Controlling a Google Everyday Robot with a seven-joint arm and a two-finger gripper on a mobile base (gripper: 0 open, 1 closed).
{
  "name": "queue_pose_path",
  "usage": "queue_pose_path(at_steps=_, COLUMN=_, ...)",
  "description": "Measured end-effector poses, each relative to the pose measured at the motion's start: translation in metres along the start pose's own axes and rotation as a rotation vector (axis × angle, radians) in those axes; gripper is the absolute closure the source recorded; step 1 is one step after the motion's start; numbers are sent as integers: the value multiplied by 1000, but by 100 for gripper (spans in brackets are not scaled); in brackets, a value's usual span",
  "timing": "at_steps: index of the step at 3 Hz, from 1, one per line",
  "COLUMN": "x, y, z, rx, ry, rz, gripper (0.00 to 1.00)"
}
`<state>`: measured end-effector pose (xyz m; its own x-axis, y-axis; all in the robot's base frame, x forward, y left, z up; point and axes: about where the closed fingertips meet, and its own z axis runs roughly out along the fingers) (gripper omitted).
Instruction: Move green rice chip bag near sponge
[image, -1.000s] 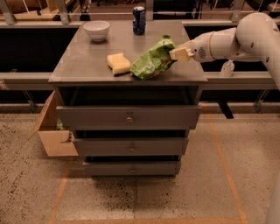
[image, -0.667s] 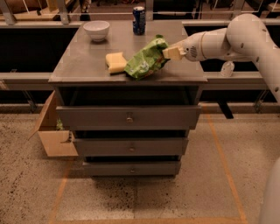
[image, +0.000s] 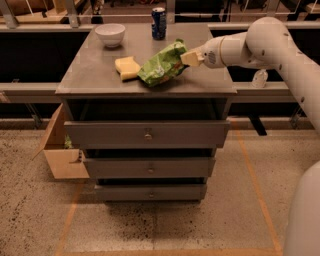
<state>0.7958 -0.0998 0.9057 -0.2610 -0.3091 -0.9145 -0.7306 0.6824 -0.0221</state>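
Note:
The green rice chip bag (image: 162, 65) lies on the grey cabinet top (image: 95, 70), its left end touching the pale-yellow sponge (image: 126, 67). My gripper (image: 189, 57) reaches in from the right on a white arm and is opening at the bag's right end. The bag's right end is lifted a little off the surface.
A white bowl (image: 110, 34) stands at the back left and a blue drink can (image: 158, 23) at the back middle. The cabinet has three drawers (image: 147, 134) below. A cardboard box (image: 62, 150) sits on the floor at the left.
My gripper has dragged the bag leftwards across the top, and the bag now touches the sponge.

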Motion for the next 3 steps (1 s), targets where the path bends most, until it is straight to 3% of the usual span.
queue_pose_path(at_steps=2, x=-2, y=-9, z=7, rx=33, ry=-14, rz=37, gripper=5)
queue_pose_path(at_steps=3, x=-2, y=-19, z=3, rx=71, ry=-24, rz=57, gripper=0)
